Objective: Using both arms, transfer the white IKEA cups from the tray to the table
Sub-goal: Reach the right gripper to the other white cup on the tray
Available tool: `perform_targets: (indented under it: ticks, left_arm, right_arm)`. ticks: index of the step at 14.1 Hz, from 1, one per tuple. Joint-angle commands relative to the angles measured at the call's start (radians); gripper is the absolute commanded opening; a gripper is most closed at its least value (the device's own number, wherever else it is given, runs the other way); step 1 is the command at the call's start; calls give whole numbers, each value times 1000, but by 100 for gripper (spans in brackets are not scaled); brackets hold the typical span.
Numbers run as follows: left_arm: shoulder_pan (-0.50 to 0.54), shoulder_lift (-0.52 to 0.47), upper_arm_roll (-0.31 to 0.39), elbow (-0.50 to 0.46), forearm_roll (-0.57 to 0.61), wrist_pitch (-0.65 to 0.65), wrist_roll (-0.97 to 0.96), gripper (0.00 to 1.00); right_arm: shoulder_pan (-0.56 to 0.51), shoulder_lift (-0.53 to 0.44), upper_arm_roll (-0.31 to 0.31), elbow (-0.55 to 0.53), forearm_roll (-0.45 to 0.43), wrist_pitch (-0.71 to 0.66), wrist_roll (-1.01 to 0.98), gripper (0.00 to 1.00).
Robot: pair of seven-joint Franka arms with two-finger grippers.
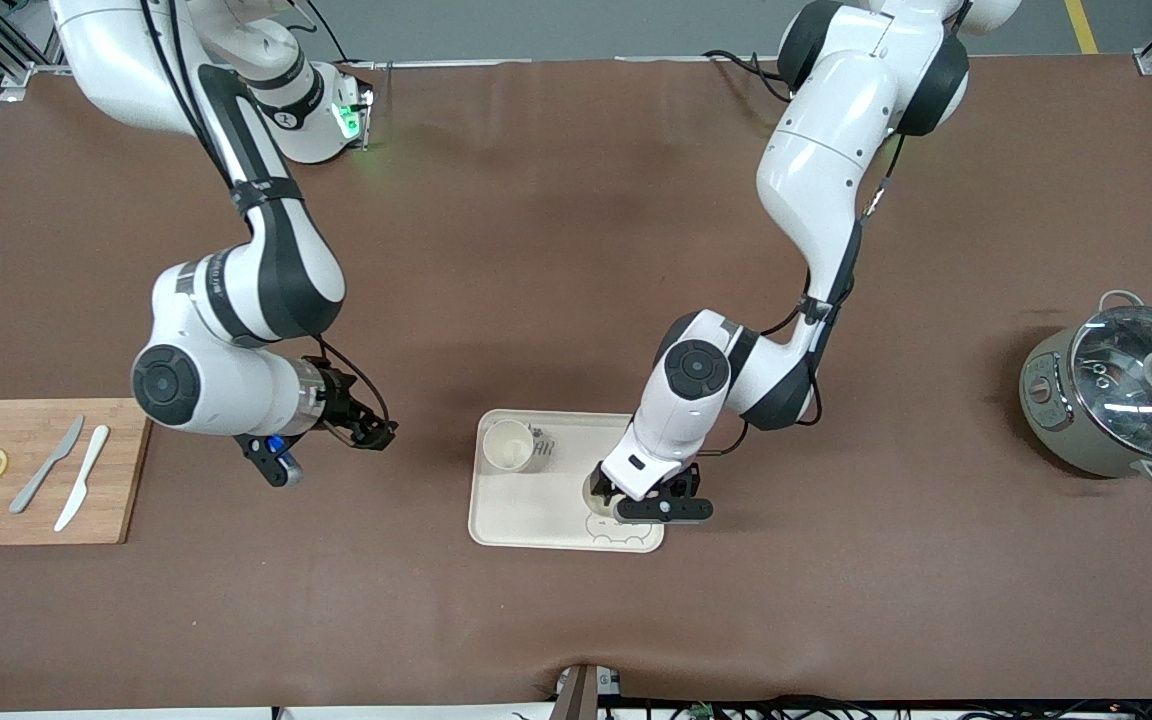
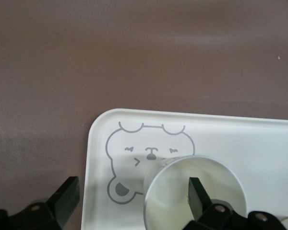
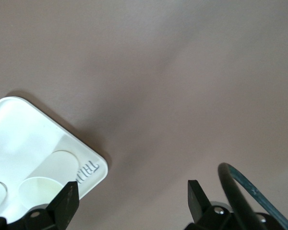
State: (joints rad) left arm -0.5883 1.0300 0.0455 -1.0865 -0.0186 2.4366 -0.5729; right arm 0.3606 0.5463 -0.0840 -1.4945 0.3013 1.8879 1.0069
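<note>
On tray (image 1: 511, 520) corner: left tool (image 1: 636, 497) spread astride cup (image 2: 194, 194) rim; right tool (image 1: 373, 432) spread over bare table (image 1: 576, 250).

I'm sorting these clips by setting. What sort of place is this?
Probably a robot lab bench staged as a kitchen: two arms bolted to a brown-covered table, a cutting board with knives and lemon slices, a lidded pot, and a tray holding cups.

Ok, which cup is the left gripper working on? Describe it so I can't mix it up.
Find the cream tray mid-table. Two white cups stand on it. Yours is the cup by the bear drawing, at the tray's corner nearer the front camera; the left gripper is open with one finger inside its rim. The other cup stands free.
</note>
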Motion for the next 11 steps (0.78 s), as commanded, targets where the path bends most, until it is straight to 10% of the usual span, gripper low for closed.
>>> perform_targets:
  ticks: [1,5,11]
  left_arm:
    - [-4,-2,8,7,-9,-5,-13,100]
    - [-5,-2,8,7,-11,-5,-30,100]
    - [-11,-2,10,7,-9,-5,-33,67]
  right_arm:
    - [47,33,-8,30,19,33,73,100]
    - [87,63,-8,30,19,103,148,100]
    - [112,86,-8,30,21,131,189,100]
